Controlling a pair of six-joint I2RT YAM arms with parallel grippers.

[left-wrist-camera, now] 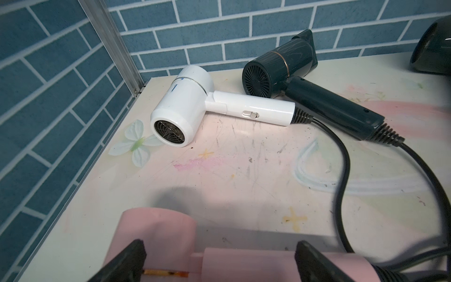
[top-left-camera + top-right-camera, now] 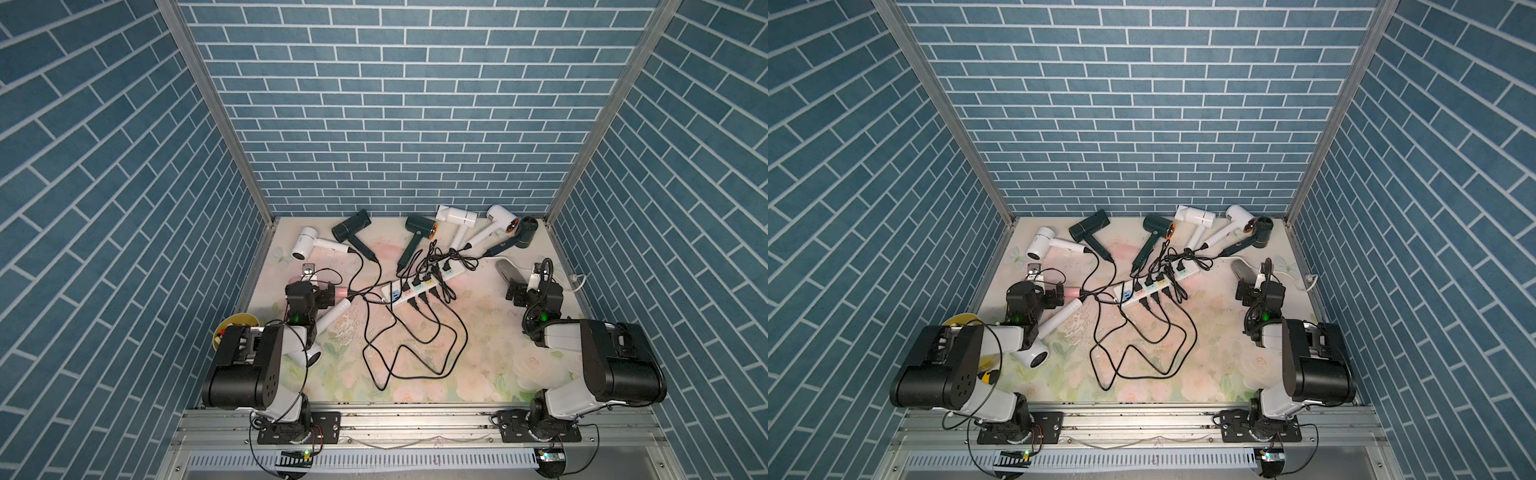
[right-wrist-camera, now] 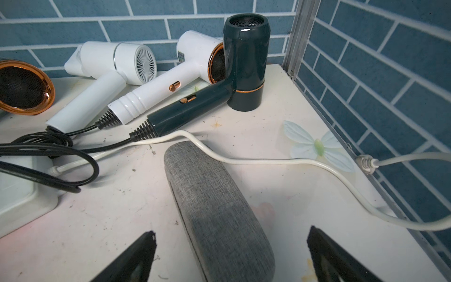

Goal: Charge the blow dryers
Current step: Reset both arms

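Counted eight blow dryers on the table (image 2: 478, 353): six fanned along the back wall, plus the pink blow dryer (image 1: 158, 232) and a white blow dryer (image 2: 334, 316) down by the left arm. Found the power strip (image 2: 419, 286) mid-table, crammed with black plugs and buried in a tangle of black cords (image 2: 430, 259).

Saw the left gripper (image 1: 219, 249) spread wide right over the pink one, clamped on nothing. Same deal with the right gripper (image 3: 231, 234): wide apart, straddling the grey cylinder (image 3: 207, 185), clear of it on both sides.

Worried mostly about the cord mess, tbh. Could easily have yanked a seated plug loose by dragging the pink one or its cord through those loops. Could also have shoved the strip sideways while pushing a plug in, with nothing pinning it. Might've closed on the grey cylinder by mistake too, not a dryer at all. Noticed the strip's white lead (image 3: 268, 160) snaking right past the far end of that cylinder, so could've hooked that as well.

Couldn't make out which cord went to which dryer, or whether every plug was fully seated. Spotted what looked like one free blue socket (image 2: 395, 295), but couldn't be sure. Couldn't trace the near white dryer's cord, with part of its body tucked behind the left arm. Couldn't find the pink one's plug either.
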